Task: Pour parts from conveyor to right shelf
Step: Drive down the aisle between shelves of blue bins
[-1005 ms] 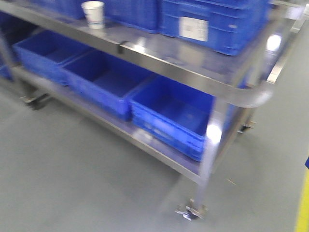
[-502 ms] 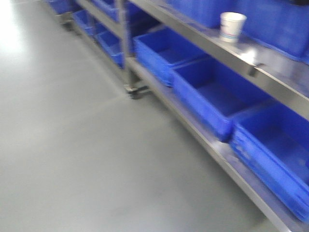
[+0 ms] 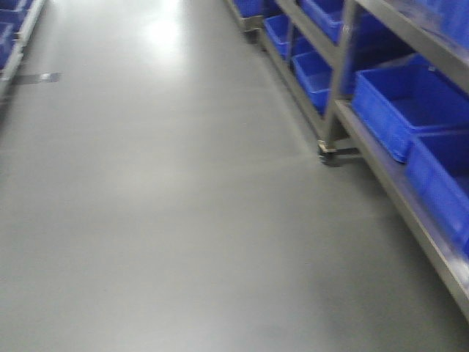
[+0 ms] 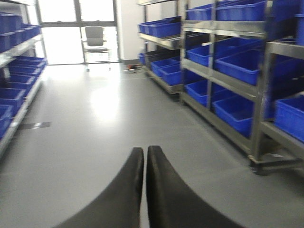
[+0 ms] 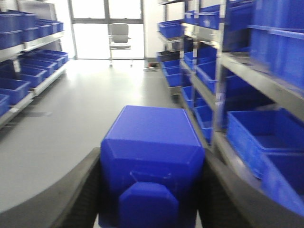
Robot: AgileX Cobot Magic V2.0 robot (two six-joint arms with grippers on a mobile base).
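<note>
My right gripper (image 5: 152, 164) is shut on the blue block (image 5: 152, 156), a bright-blue plastic part with a stud facing the camera; the black fingers (image 5: 83, 190) press its two sides. My left gripper (image 4: 145, 156) is shut and empty, pointing down the aisle over the grey floor. The right shelf (image 3: 396, 110), a steel rack with deep-blue bins, runs along the right side in the front view, in the left wrist view (image 4: 228, 80) and in the right wrist view (image 5: 247, 80). The conveyor is out of view.
A grey aisle floor (image 3: 168, 191) stretches ahead. Another rack with blue bins (image 4: 14, 104) lines the left side. An office chair (image 4: 95, 40) stands by bright glass doors at the far end.
The front view has swung left: the near rack corner and the white cup have left the frame, and the open aisle with the rack along the right shows instead.
</note>
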